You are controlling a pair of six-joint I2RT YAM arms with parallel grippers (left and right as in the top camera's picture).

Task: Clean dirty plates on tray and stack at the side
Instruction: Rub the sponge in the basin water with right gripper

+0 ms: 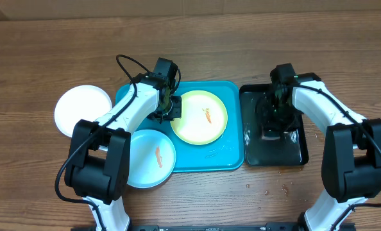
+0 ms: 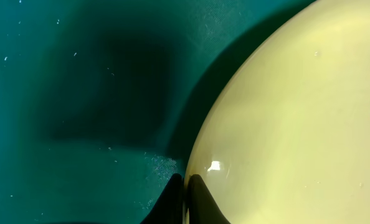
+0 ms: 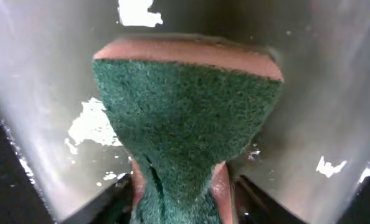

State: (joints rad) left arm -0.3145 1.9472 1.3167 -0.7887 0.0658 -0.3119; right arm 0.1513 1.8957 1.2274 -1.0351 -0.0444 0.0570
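Currently the left tool (image 2: 185, 182) pinches the left rim of the pale yellow-green plate (image 2: 284, 124); the right tool (image 3: 182, 193) clamps a green scouring sponge (image 3: 185, 106) over the black tray (image 1: 294, 149) beneath it.

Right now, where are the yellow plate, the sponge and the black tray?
yellow plate (image 1: 194, 125): overhead view, on its bare face beside the orange smear.
sponge (image 3: 185, 118): right wrist view, on its green scrubby side.
black tray (image 1: 277, 155): overhead view, on its bare floor nearest the robot.
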